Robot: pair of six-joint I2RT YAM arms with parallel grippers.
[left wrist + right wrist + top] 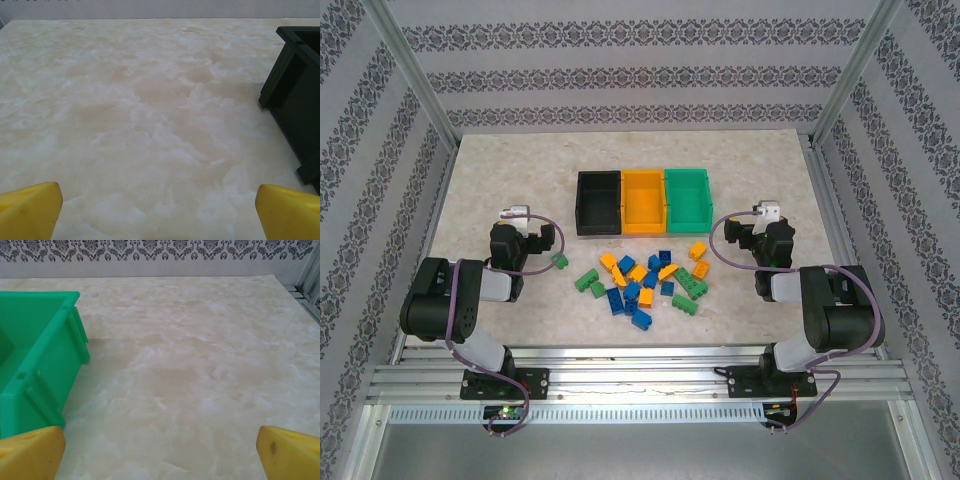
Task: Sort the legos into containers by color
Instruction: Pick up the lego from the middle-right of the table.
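Twenty-odd legos (645, 283), loose, just before orange bin (642, 200). Spread wide, empty: left gripper (160, 217), right gripper (160, 457). Best start: outlying green lego (561, 261), bin's near-left.

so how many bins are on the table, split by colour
black bin: 1
orange bin: 1
green bin: 1
total: 3

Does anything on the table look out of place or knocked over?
Only one thing: a green lego lies apart from the pile, beside the left arm. The bins stand upright in a row.
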